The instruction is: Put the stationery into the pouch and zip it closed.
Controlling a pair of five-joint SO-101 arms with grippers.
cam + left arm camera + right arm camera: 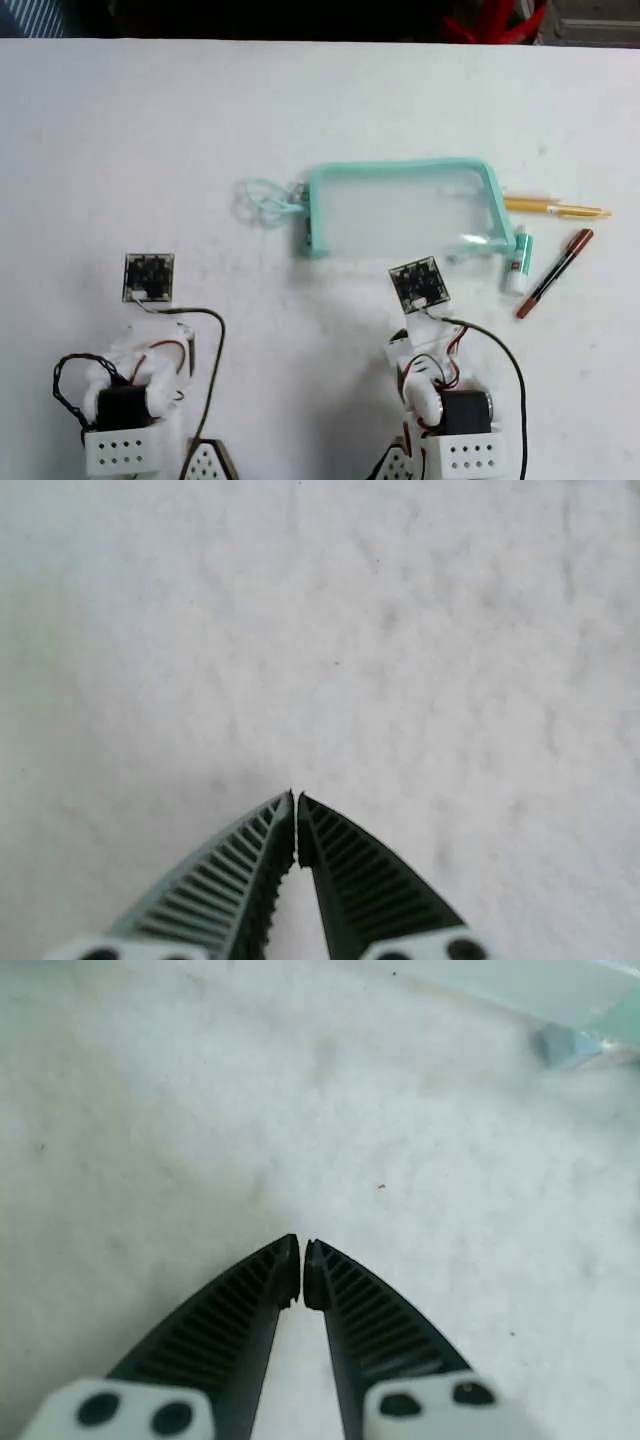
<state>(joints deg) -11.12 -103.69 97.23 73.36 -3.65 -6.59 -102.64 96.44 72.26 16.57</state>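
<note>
Both arms sit folded at the near edge of the white tabletop (150, 130), the left tool (296, 810) and right tool (302, 1260) each clenched on nothing, apparently parked before work starts. Beyond the right arm lies the clear, teal-edged pouch (395, 168), flat and seemingly empty. Just beside its right end wait a yellow pen (555, 208), a green-and-white stick (518, 262) and a red pen (555, 272), none packed yet.
</note>
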